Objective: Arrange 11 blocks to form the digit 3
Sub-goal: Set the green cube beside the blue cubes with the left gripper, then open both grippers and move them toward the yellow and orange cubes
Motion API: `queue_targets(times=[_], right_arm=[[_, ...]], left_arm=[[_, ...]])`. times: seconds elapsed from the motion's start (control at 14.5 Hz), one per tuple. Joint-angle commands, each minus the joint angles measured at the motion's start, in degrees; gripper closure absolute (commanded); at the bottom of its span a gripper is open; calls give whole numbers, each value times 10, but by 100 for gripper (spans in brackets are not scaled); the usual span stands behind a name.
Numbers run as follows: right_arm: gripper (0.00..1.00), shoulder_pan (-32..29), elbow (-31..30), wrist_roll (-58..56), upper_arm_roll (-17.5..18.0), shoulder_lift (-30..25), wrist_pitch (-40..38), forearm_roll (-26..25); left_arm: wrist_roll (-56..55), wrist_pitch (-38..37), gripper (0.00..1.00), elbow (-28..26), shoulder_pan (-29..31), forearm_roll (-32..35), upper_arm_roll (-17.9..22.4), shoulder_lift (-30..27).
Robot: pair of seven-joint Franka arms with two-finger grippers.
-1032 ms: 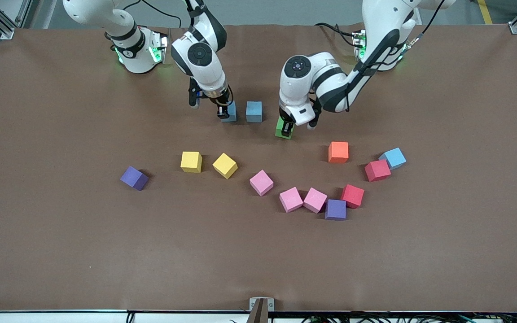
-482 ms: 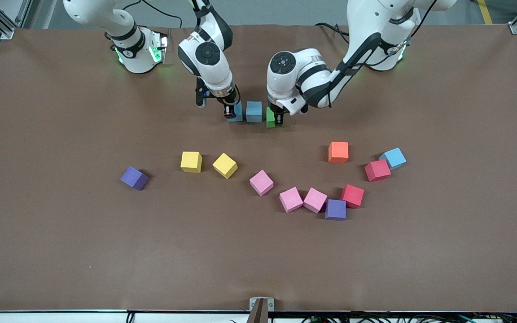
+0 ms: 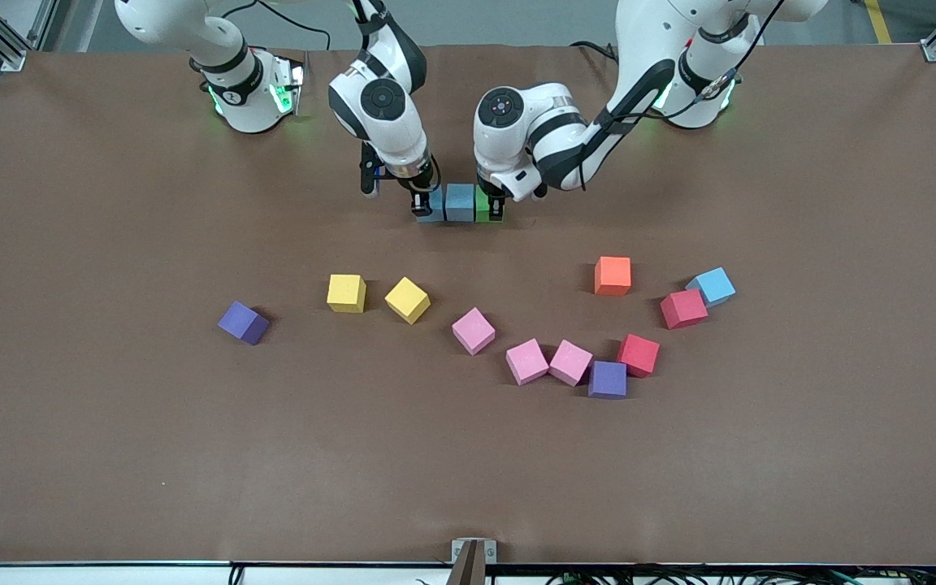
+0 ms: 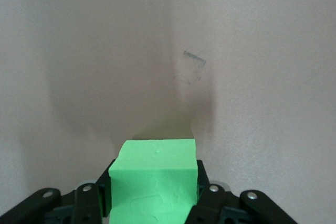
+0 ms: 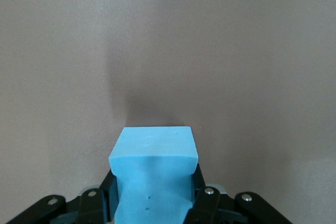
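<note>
While the left gripper [image 3: 491,213] pinches the green cube [image 4: 155,177] and the right gripper [image 3: 422,210] pinches a blue cube [image 5: 153,174], both flank the middle blue cube [image 3: 460,202] at upper centre (first row forming); next, release both.

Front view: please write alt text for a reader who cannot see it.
Near the robots' bases, the right tool holds a light blue block and the left tool holds a green block against either side of a second light blue block, forming a three-cube row. Nearer the camera, yellow, purple, pink, orange, red and blue cubes lie scattered on the brown table.
</note>
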Motion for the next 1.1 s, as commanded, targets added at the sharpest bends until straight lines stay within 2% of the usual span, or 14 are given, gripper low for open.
queue_targets(times=[0.0,0.28,0.34,0.41,0.48,0.83,0.96,1.03], right_arm=[[100,8,8,7,-2,10,5,12],[100,13,11,7,-2,13,5,12],[100,13,11,7,-2,13,4,12],[100,14,11,7,-2,13,4,12],[100,14,11,7,-2,13,4,12],[100,19,11,7,-2,13,4,12],[97,18,11,7,-2,13,4,12],[79,18,11,6,-2,13,4,12]], left_arm=[[-84,-5,50,-4,-13,4,0,-1],[-91,-6,48,-4,-17,4,1,-1],[-91,-5,35,-3,-17,5,1,-1],[-89,-5,11,-3,-17,7,1,-1],[-87,-6,0,-1,-17,8,1,-4],[-82,-26,0,2,-9,5,-2,-35],[-61,-36,0,2,-6,4,-4,-54],[-51,-43,0,2,-6,0,-4,-64]])
